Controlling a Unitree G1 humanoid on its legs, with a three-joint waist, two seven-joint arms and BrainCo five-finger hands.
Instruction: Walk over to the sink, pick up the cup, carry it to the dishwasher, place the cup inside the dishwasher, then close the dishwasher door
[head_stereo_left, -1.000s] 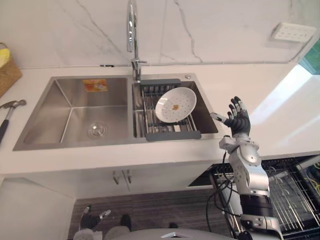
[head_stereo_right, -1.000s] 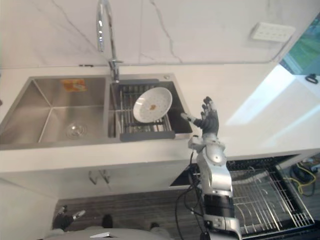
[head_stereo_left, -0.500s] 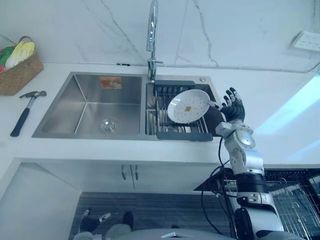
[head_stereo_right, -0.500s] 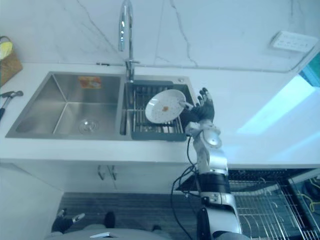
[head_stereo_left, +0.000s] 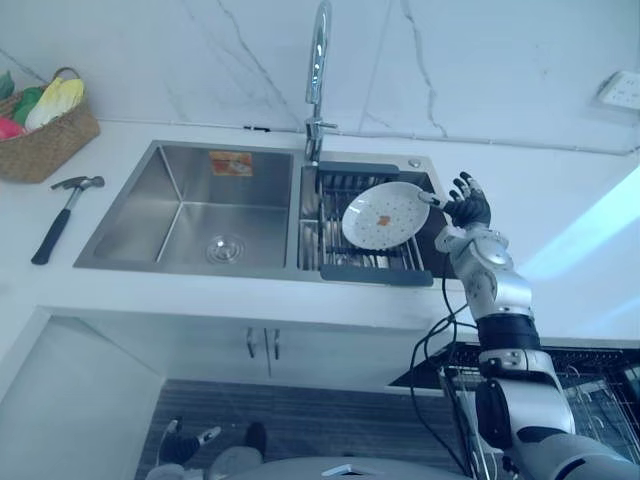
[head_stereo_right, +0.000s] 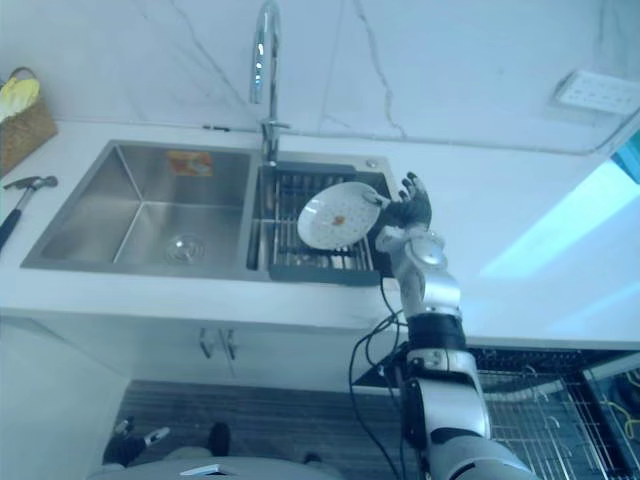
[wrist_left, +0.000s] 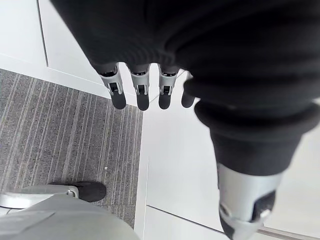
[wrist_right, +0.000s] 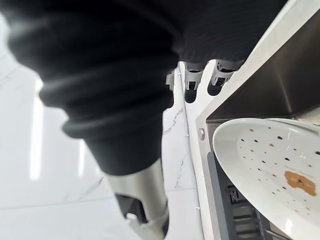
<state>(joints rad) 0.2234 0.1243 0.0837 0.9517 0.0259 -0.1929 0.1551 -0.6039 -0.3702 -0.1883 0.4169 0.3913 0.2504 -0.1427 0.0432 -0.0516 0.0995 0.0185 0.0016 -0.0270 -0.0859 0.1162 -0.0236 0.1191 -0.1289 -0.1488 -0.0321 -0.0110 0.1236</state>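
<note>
No cup shows. A white shallow dish (head_stereo_left: 385, 215) with small dots and a brown smear leans in the dark dish rack (head_stereo_left: 370, 272) in the sink's right basin. My right hand (head_stereo_left: 468, 210) is raised just to the right of the dish's rim, open, its fingers spread and the thumb close to the rim; I cannot tell if it touches. In the right wrist view the dish (wrist_right: 270, 170) lies just past the fingers (wrist_right: 192, 82). My left hand (wrist_left: 142, 95) hangs low by the white cabinet doors, open and holding nothing.
The steel sink's left basin (head_stereo_left: 190, 210) holds only its drain. A tall faucet (head_stereo_left: 318, 70) stands behind the rack. A hammer (head_stereo_left: 62, 215) and a wicker basket (head_stereo_left: 45, 130) are on the counter at left. The open dishwasher's wire rack (head_stereo_left: 590, 400) shows at lower right.
The camera has shifted, showing more of the left counter. My right hand has moved closer to the dish's right rim.
</note>
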